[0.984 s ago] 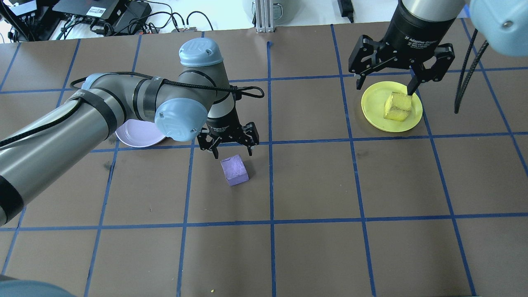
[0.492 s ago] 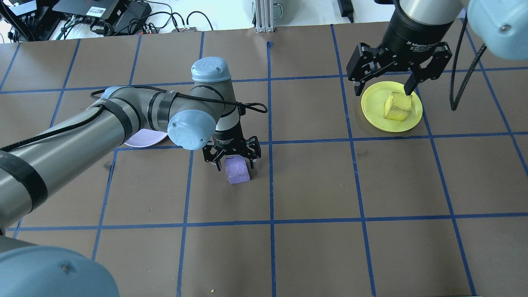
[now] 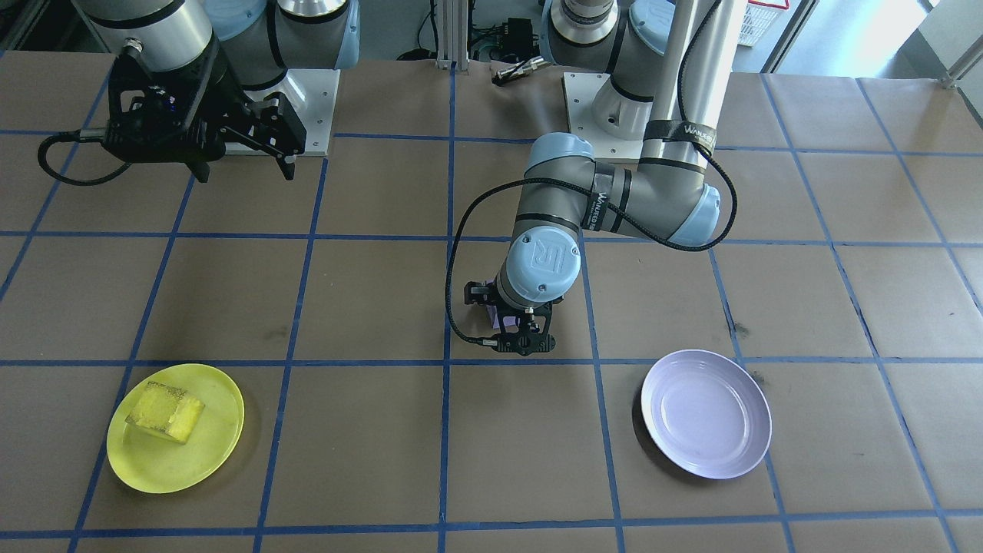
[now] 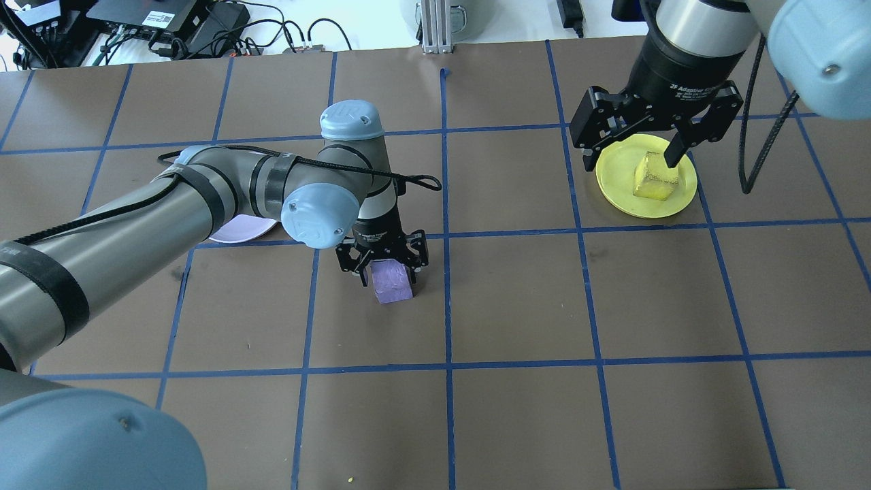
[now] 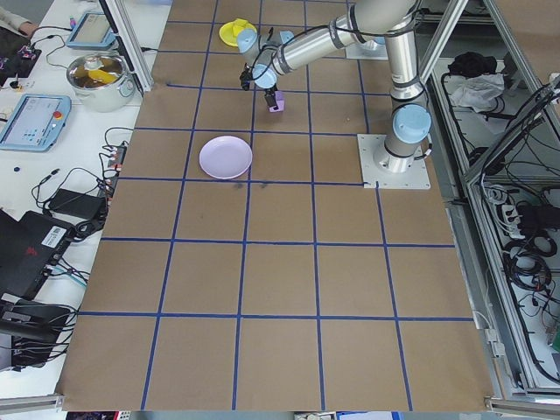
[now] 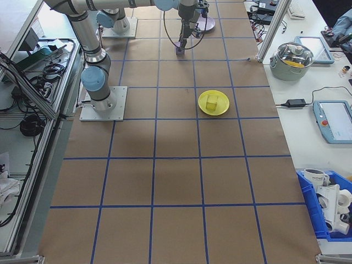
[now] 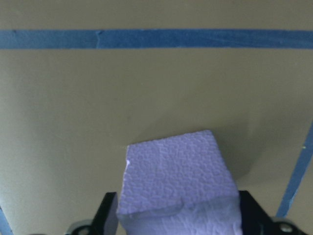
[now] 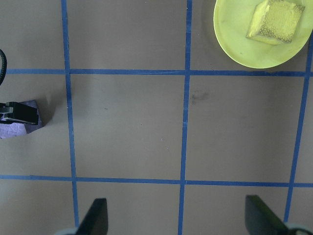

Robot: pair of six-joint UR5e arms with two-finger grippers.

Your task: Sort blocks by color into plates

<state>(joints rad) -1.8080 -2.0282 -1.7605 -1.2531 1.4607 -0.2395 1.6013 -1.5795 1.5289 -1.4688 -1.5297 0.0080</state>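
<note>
The pale purple block [image 4: 391, 284] rests on the brown table, one square right of the lavender plate [image 4: 238, 230]. My left gripper [image 4: 386, 269] stands over it, fingers pressed on both sides of the block [image 7: 178, 181]. The lavender plate [image 3: 706, 415] holds nothing. The yellow block [image 4: 656, 175] lies in the yellow plate [image 4: 616, 177] at the far right. My right gripper [image 4: 629, 160] hangs open well above that plate, holding nothing. Its wrist view shows the yellow plate [image 8: 234, 34] and the yellow block [image 8: 274, 22] from high up.
Blue tape lines divide the brown table into squares. Cables and electronics [image 4: 170, 20] and an aluminium post [image 4: 435, 27] line the far edge. A side bench carries a pot [image 5: 101, 74] and tablets.
My left gripper came down over the purple block and its fingers drew in against it. My right gripper barely moved above the yellow plate, leaving the yellow block there.
</note>
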